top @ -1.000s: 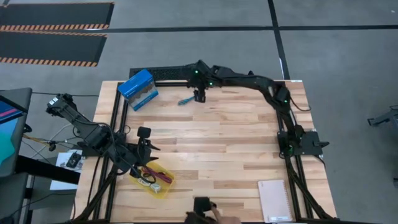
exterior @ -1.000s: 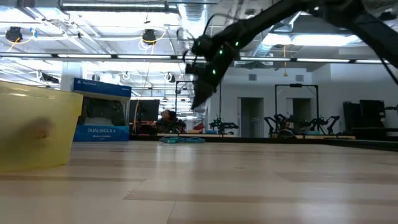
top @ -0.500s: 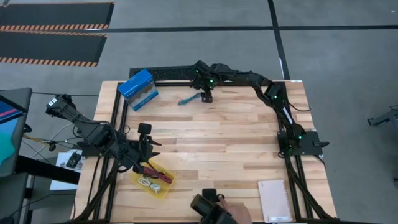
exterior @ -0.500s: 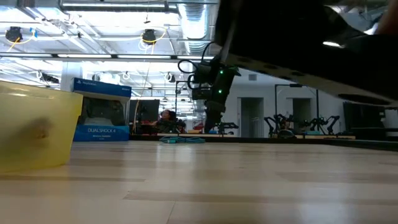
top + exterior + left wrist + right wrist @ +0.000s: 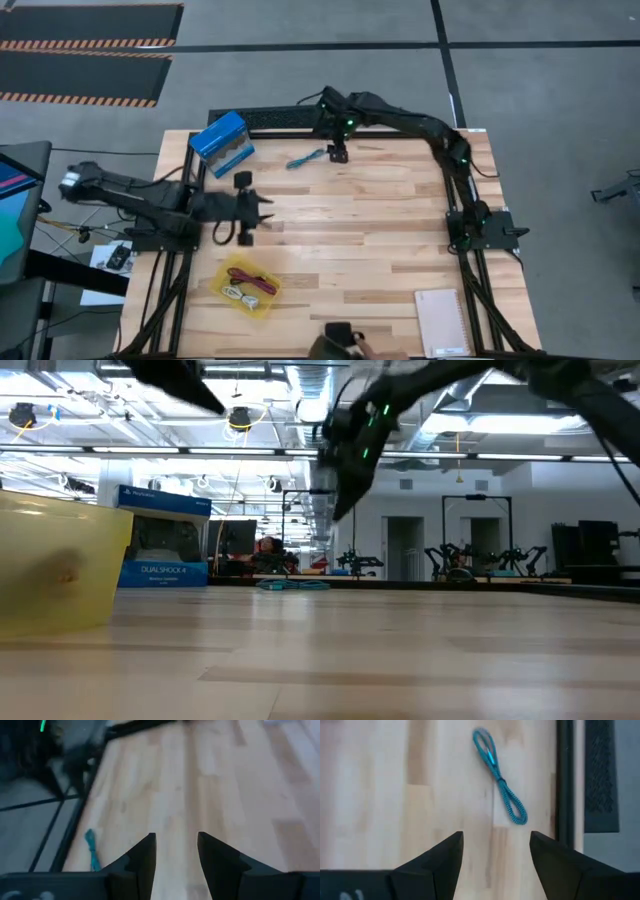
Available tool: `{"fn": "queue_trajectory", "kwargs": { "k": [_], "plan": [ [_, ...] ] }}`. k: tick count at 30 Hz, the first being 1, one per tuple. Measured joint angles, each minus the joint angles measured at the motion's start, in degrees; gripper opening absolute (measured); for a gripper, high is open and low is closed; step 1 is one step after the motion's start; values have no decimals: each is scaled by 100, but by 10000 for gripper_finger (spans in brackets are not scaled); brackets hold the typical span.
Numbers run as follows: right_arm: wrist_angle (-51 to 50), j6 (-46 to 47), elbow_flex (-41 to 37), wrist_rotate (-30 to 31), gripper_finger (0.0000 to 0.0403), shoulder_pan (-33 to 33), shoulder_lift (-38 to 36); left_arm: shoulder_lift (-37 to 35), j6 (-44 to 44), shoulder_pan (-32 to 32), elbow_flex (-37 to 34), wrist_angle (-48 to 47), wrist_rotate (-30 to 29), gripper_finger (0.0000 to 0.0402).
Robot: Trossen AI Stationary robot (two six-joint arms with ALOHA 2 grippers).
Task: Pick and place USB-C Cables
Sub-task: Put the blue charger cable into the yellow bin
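Observation:
The teal USB-C cable (image 5: 305, 159) lies flat on the wood near the table's far edge, also in the right wrist view (image 5: 499, 782) and the low view (image 5: 290, 585). My right gripper (image 5: 338, 153) hangs open just right of it, touching nothing (image 5: 496, 845). My left gripper (image 5: 258, 209) is open over bare wood left of the table's middle (image 5: 176, 845); the teal cable (image 5: 91, 850) shows beside its finger. The dark red cable (image 5: 256, 282) and the white cable (image 5: 235, 293) lie in the yellow tray (image 5: 222, 276). I see no black cable.
A blue box (image 5: 222, 142) stands at the far left corner, left of the teal cable. A white notebook (image 5: 440, 322) lies at the near right corner. A person's hand (image 5: 345, 345) with a dark object reaches in at the near edge. Bare wood fills the table's middle.
My left arm has swung away from the yellow tray toward the far edge and stretched out to the right, so its gripper now hangs over bare wood. My right gripper has shifted a little to the right, away from the teal cable. The cables have stayed where they were.

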Motion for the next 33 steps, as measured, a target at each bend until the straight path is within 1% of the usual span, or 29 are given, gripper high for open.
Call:
{"fn": "queue_trajectory", "kwargs": {
  "k": [3, 5, 7, 10, 13, 15, 18, 24, 28, 31, 33],
  "plan": [
    [-407, 424, 0, -3, 254, 110, -570, -155, 55, 960, -834, 1305, 97, 134],
    [-619, 781, 0, -4, 254, 220, -927, -72, -120, 1572, -1284, 2209, 257, 134],
    [-828, 1050, 0, -1, 254, 355, -1274, 134, -387, 2040, -1587, 2965, 486, 132],
    [-1025, 1318, 0, -3, 254, 593, -1763, 637, -574, 2429, -1714, 3548, 400, 122],
    [-1143, 1447, 0, 1, 254, 867, -2145, 1225, -598, 2593, -1713, 4111, 331, 111],
    [-1145, 1535, 0, 5, 254, 1065, -2380, 1663, -759, 2668, -1624, 4302, 348, 106],
    [-1139, 1716, 0, 5, 254, 1355, -2678, 2329, -1009, 2810, -1311, 4190, 287, 100],
    [-1125, 1963, 0, 20, 254, 1889, -3003, 3484, -864, 3083, -814, 4220, 458, 96],
    [-1138, 2082, 0, 22, 254, 2185, -3054, 3951, -752, 3287, -725, 4467, 440, 95],
    [-1169, 2156, 0, 22, 254, 2364, -3051, 4110, -673, 3410, -695, 4577, 390, 95],
    [-1163, 2158, 0, 20, 254, 2471, -3024, 4200, -695, 3504, -685, 4583, 606, 95]
  ]
}}
